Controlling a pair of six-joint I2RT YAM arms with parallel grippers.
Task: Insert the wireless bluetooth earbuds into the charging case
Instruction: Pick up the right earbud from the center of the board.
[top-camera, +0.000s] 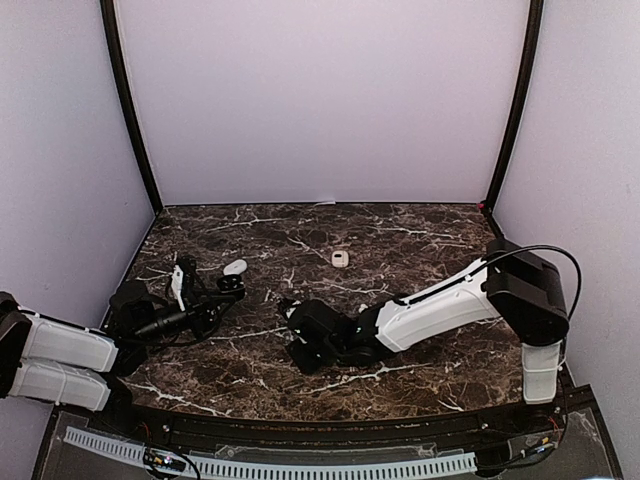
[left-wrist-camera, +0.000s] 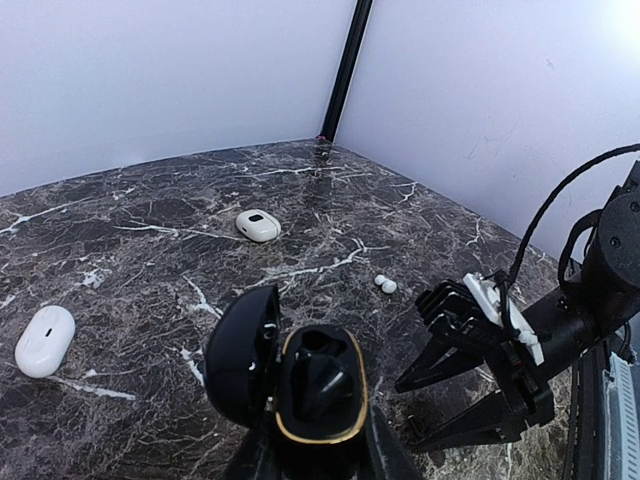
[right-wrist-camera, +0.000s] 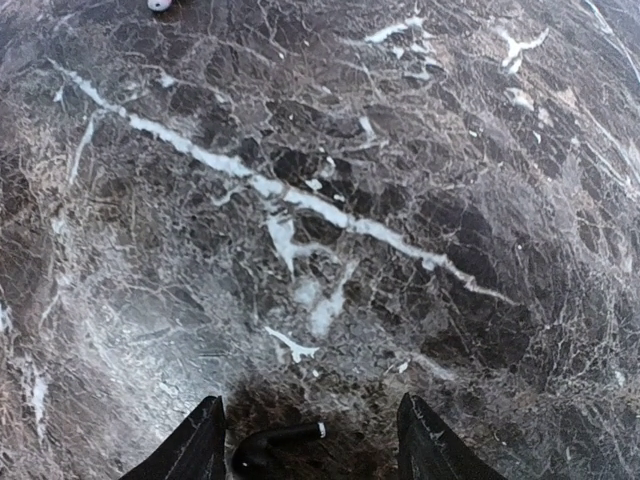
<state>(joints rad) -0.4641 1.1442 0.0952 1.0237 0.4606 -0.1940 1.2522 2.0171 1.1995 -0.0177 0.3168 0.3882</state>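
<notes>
Two white earbuds (left-wrist-camera: 385, 285) lie side by side on bare marble table (left-wrist-camera: 150, 200), near the right gripper (right-wrist-camera: 312, 405). Its fingers are spread over a small dark piece (right-wrist-camera: 275, 452). The left gripper (left-wrist-camera: 318, 455) clamps the open black case (left-wrist-camera: 320, 385), whose wells are too dark to tell. A middle white case (left-wrist-camera: 258, 225) and a left white case (left-wrist-camera: 45, 340) lie well apart, clear of the edges.

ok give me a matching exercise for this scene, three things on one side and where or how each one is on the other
Things:
1. black charging case
2. white earbuds
3. right gripper

States:
a. jaws open, low over the table
b. lid open, clamped in the left gripper
c. lying loose on the table

Pairs: 1-b; 2-c; 3-a
</notes>
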